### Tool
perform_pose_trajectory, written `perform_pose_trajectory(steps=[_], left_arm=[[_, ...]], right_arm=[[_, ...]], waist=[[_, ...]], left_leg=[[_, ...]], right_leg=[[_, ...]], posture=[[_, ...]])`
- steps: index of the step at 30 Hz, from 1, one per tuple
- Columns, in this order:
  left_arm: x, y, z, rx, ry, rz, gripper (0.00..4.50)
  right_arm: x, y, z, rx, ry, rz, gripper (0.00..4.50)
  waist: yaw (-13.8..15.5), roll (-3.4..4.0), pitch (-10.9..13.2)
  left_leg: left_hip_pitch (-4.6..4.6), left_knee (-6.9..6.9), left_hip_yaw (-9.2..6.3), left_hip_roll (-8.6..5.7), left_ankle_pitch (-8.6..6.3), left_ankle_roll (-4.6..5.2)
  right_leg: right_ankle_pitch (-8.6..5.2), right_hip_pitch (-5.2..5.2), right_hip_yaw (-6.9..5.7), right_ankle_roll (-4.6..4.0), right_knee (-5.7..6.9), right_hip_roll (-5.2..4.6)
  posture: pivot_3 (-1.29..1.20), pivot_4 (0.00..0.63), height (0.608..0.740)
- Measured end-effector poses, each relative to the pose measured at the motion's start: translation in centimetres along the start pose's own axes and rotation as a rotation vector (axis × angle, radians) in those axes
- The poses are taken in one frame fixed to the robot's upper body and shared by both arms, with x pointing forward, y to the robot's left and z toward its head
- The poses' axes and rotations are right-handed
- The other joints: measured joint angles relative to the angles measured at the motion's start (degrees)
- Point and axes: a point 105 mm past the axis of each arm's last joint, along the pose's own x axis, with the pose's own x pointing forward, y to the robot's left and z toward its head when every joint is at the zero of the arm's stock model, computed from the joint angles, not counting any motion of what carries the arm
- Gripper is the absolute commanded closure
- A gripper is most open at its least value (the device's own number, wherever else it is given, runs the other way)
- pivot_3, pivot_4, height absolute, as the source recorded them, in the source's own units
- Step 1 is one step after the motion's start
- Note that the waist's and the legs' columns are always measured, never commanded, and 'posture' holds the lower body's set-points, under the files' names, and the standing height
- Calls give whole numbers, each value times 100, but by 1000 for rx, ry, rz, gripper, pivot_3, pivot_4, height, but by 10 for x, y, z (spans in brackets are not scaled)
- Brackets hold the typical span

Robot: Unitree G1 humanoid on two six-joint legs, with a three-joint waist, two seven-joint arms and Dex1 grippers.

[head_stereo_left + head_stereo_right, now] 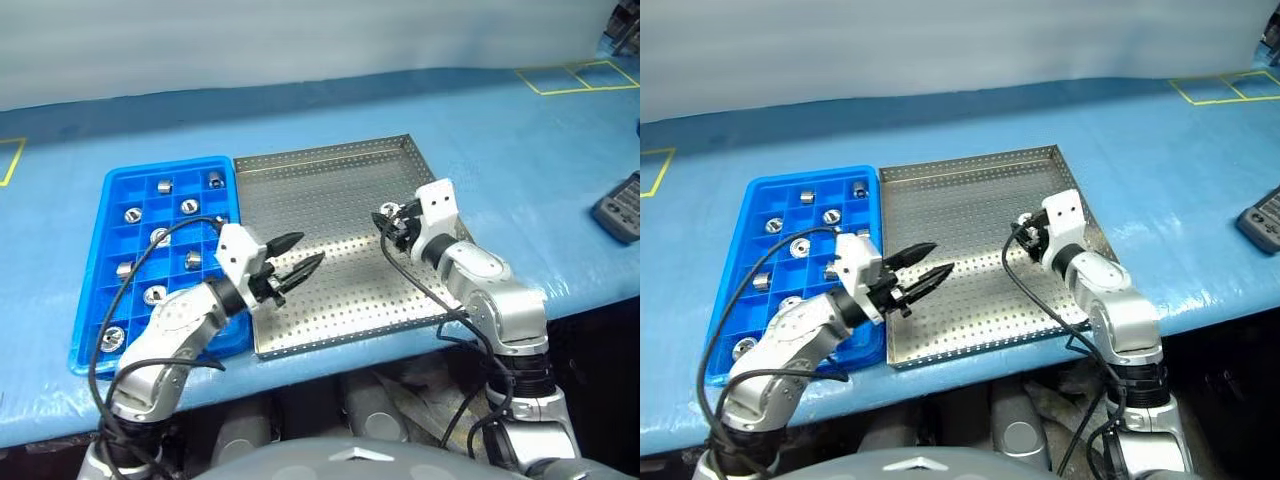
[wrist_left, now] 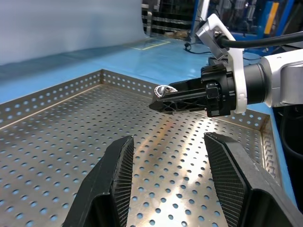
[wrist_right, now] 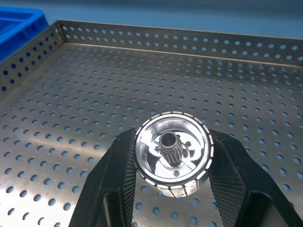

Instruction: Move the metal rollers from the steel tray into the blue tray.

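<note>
Blue-covered table [image 1: 300,110] running across the scene, yellow tape squares [image 1: 575,77] marked at the far right corner. Starting at the left: blue tray [image 1: 110,215] lying flat, its long side touching the steel tray [image 1: 330,180]. Holding metal rollers [image 1: 133,214] in several of its square compartments, one to a cell, scattered rather than in a row. Next, left gripper [image 1: 297,257] hovering over the near left corner of the steel tray, pointing right, black fingers [image 2: 116,175] spread apart with nothing between them. Further right, perforated floor of the steel tray mostly bare and shiny. Then right gripper [image 3: 173,161] raised above the tray's right half, pointing left toward the other gripper, fingers pinching one roller [image 3: 173,152] by its sides, the hollow toothed centre facing the wrist camera. Same roller glinting behind the fingertips in the left wrist view [image 2: 164,90]. At the far right edge of the table, dark handheld device [image 1: 622,208] lying well apart from both trays.
</note>
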Motion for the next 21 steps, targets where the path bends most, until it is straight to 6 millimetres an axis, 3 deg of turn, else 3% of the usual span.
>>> perform_pose_trajectory(steps=[2, 8, 11, 14, 21], left_arm=[[-11, 4, 1, 3, 4, 34, 1908], [-65, 20, -2, 21, 97, 208, 1908], [-93, 28, -6, 41, 167, 309, 1908], [-109, 27, -9, 40, 202, 372, 1908], [-111, 14, -13, 9, 202, 405, 1908]], right_arm=[[6, 16, 6, -6, -17, 68, 2676], [13, 110, 38, -35, -115, 477, 2676], [12, 143, 41, -49, -119, 625, 2676], [18, 160, 35, -44, -87, 699, 2676], [29, 185, 10, -21, 11, 799, 2676]], waist=[[48, 1, 0], [220, -1, 1], [420, -3, 1], [617, -10, -1], [817, -19, -6]], left_leg=[[-1, -2, 2, 0, -1, 0], [-1, -13, -12, 10, 0, -12], [-1, -15, -20, 6, -1, -13], [0, -13, -27, -3, 6, -27], [2, -14, -33, -4, 11, -35]], right_leg=[[-1, -5, -5, -3, 1, -6], [-15, -10, -42, -28, 3, -40], [-31, -8, -58, -56, -1, -42], [-37, -8, -69, -66, -5, -44], [-40, 2, -74, -72, 0, -41]], posture=[[-118, 150, 740], [-32, 150, 740], [13, 150, 740], [55, 150, 740], [105, 150, 740]])
